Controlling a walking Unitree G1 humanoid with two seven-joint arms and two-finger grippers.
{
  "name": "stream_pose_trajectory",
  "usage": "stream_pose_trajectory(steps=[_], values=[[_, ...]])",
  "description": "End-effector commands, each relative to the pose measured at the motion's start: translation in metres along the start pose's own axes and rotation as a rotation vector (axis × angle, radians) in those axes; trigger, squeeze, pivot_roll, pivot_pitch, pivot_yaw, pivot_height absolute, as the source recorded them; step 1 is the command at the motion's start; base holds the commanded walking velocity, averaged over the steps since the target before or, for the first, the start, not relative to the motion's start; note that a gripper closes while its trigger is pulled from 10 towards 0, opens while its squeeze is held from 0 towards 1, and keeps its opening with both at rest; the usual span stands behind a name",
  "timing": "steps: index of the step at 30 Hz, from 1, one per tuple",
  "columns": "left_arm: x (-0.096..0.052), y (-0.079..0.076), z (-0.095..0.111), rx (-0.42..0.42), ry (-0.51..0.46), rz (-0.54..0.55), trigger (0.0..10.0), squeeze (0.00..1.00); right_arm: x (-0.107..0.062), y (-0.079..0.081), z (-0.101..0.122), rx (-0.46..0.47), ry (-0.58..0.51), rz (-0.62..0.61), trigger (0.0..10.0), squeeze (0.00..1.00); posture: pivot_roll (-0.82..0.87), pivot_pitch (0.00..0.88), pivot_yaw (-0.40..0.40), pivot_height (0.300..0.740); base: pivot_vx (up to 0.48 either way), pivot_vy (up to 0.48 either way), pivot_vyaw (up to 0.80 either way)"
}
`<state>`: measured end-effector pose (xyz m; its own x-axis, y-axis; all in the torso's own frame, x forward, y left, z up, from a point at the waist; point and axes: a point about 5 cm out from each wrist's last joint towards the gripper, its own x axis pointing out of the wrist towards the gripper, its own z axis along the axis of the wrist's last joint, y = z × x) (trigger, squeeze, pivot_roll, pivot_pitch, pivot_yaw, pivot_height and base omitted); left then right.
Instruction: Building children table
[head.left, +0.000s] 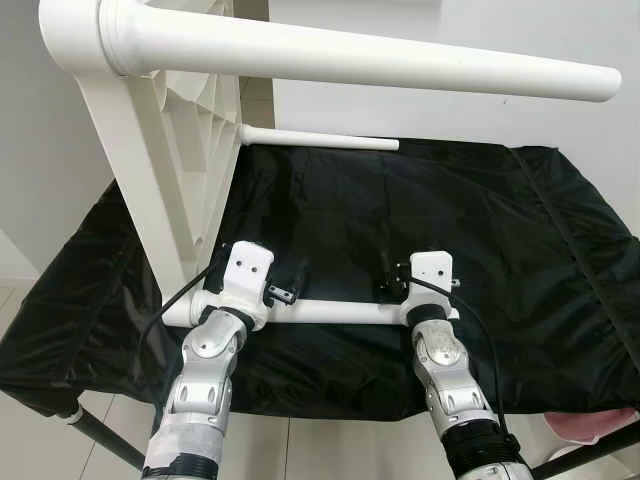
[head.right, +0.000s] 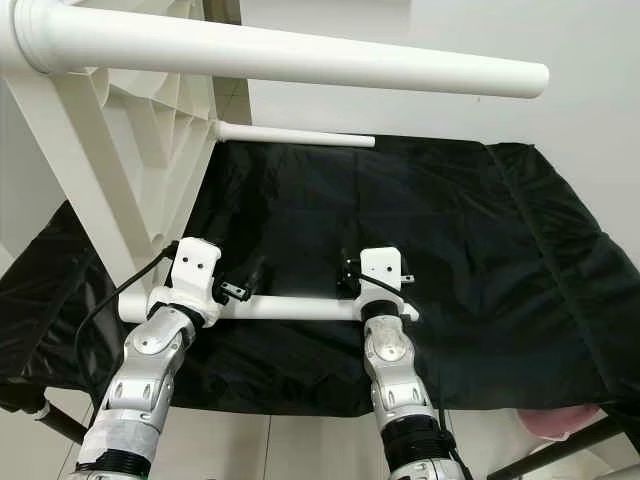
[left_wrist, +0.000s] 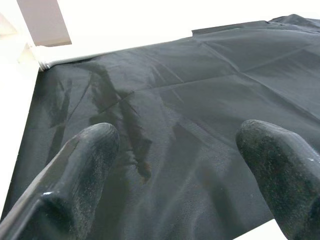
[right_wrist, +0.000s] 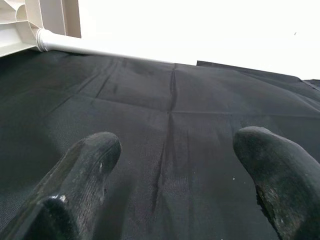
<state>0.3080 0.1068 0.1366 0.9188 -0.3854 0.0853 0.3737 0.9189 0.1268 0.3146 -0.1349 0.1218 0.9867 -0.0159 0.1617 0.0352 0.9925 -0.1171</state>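
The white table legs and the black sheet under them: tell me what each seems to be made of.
White table legs: apparently moulded plastic, smooth with a slight gloss; the tabletop they plug into shows ribbed moulding underneath. Painted metal tubes cannot be excluded.

Black sheet: thin woven synthetic fabric, faintly shiny; it creases and sags at the edges, and the left wrist view shows a fine weave.

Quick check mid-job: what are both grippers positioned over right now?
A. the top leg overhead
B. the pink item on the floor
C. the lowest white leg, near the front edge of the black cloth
C: the left gripper and right gripper both sit over the lowest white leg, lying across the black cloth, fingers spread apart.
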Motion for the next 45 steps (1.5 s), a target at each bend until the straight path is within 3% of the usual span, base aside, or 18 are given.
stream_pose_trajectory(steps=[1, 4, 6, 12, 17, 21, 29, 30, 31, 34, 36, 37, 38, 39, 45], values=[[-0.001, 0.008, 0.002, 0.001, 0.003, 0.168, 10.0, 0.00, 0.002, 0.001, 0.003, 0.004, -0.006, -0.005, 10.0, 0.00, -0.01, 0.000, 0.014, 0.740, 0.000, 0.000, 0.00], [-0.001, 0.008, 0.003, 0.002, 0.005, 0.165, 10.0, 0.00, 0.001, 0.000, 0.003, 0.004, -0.007, -0.007, 10.0, 0.00, -0.01, 0.000, 0.014, 0.740, 0.000, 0.000, 0.00], [-0.010, 0.001, 0.005, -0.024, -0.033, 0.080, 10.0, 0.00, 0.001, 0.000, 0.005, -0.002, -0.015, -0.008, 10.0, 0.00, -0.02, 0.001, 0.018, 0.740, 0.000, 0.000, 0.00], [-0.027, -0.007, 0.005, -0.007, -0.057, -0.006, 10.0, 0.00, -0.001, -0.004, 0.003, -0.007, -0.014, -0.013, 10.0, 0.00, -0.01, 0.010, 0.014, 0.740, 0.000, 0.000, 0.00], [-0.041, -0.011, 0.011, -0.091, -0.088, -0.052, 10.0, 0.00, -0.003, -0.007, 0.002, -0.021, -0.012, -0.003, 10.0, 0.00, 0.01, 0.018, 0.003, 0.740, 0.000, 0.000, 0.00], [-0.053, -0.021, 0.007, -0.141, -0.048, -0.157, 10.0, 0.00, -0.005, -0.006, 0.004, -0.044, -0.037, 0.028, 10.0, 0.00, 0.01, 0.019, -0.001, 0.740, 0.000, 0.000, 0.00], [-0.067, -0.025, -0.003, -0.144, 0.042, -0.195, 10.0, 0.00, -0.012, -0.007, 0.000, -0.043, -0.040, 0.055, 10.0, 0.00, 0.03, 0.014, -0.002, 0.740, 0.000, 0.000, 0.00], [-0.070, -0.024, -0.006, -0.156, 0.062, -0.196, 10.0, 0.22, -0.015, -0.006, -0.003, -0.014, -0.032, 0.070, 10.0, 0.00, 0.03, 0.012, -0.001, 0.740, 0.000, 0.000, 0.00], [-0.073, -0.022, -0.008, -0.203, 0.082, -0.174, 10.0, 1.00, -0.018, -0.008, -0.004, 0.012, -0.031, 0.079, 10.0, 1.00, 0.03, 0.011, 0.001, 0.740, 0.000, 0.000, 0.00], [-0.075, -0.021, -0.009, -0.222, 0.098, -0.160, 10.0, 1.00, -0.019, -0.009, -0.002, 0.006, -0.043, 0.077, 10.0, 1.00, 0.03, 0.011, 0.001, 0.740, 0.000, 0.000, 0.00], [-0.076, -0.021, -0.016, -0.253, 0.166, -0.138, 10.0, 1.00, -0.018, -0.009, 0.000, -0.015, -0.064, 0.066, 10.0, 1.00, 0.03, 0.010, 0.004, 0.740, 0.000, 0.000, 0.00], [-0.077, -0.021, -0.017, -0.265, 0.178, -0.133, 10.0, 0.56, -0.018, -0.009, 0.001, -0.022, -0.072, 0.067, 10.0, 0.98, 0.03, 0.010, 0.004, 0.740, 0.000, 0.000, 0.00], [-0.077, -0.021, -0.017, -0.265, 0.178, -0.133, 10.0, 0.56, -0.018, -0.009, 0.001, -0.022, -0.072, 0.067, 10.0, 0.98, 0.03, 0.010, 0.004, 0.740, 0.000, 0.000, 0.00], [-0.078, -0.021, -0.018, -0.291, 0.197, -0.115, 10.0, 0.00, -0.018, -0.010, 0.002, -0.028, -0.080, 0.064, 10.0, 0.00, 0.04, 0.012, 0.006, 0.740, 0.000, 0.000, 0.00], [-0.077, -0.014, -0.021, -0.425, 0.244, 0.013, 10.0, 0.00, -0.020, -0.014, 0.007, -0.062, -0.130, 0.034, 10.0, 0.00, 0.04, 0.012, 0.006, 0.740, 0.000, 0.000, 0.00]])
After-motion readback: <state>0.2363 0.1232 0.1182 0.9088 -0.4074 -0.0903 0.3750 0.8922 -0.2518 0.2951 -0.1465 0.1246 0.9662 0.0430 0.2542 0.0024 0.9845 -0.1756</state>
